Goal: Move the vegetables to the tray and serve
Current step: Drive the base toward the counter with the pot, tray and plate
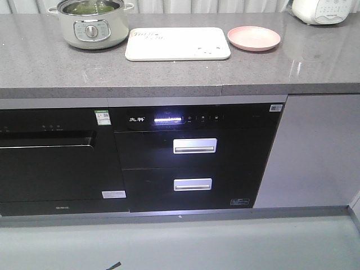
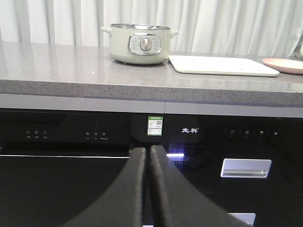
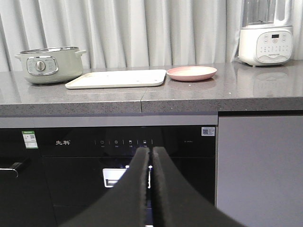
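Left gripper [image 2: 147, 152] and right gripper [image 3: 150, 152] are hanging bottom centre, jaws pressed together, empty, below the counter [image 1: 169, 73] edge. Vegetables [image 1: 90, 8] are lying in the pot [image 1: 93, 29], upper left; tray [image 1: 178, 43] is lying between pot and plate [image 1: 253, 38].

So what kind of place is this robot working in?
Most likely a kitchen, perhaps a home or showroom one: a grey stone counter carries an electric cooking pot and a blender, and black built-in appliances with pull-out drawers sit under it.
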### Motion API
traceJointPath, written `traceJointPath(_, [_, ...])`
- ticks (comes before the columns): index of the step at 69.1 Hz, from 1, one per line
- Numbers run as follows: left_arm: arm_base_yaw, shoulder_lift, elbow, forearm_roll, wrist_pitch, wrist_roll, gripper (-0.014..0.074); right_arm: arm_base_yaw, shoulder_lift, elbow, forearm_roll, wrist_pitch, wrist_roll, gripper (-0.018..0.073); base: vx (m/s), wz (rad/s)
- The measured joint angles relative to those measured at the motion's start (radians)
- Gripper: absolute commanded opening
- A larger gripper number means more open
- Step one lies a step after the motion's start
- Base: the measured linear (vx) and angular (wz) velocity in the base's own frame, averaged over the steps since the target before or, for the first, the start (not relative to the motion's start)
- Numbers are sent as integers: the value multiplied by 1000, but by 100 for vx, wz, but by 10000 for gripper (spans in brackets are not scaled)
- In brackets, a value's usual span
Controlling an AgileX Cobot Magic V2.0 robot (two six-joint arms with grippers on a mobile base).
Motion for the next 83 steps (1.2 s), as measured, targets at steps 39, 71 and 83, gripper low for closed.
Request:
traceJointPath(39, [0, 0, 0, 0, 0, 0, -6, 0, 0, 0, 0, 0, 0, -3, 12, 2])
traceJointPath(71, [0, 0, 0, 0, 0, 0, -6, 0, 0, 0, 0, 0, 0, -3, 12, -1])
traceJointPath(83, [0, 0, 0, 0, 0, 0, -6, 0, 0, 0, 0, 0, 0, -3, 13, -1])
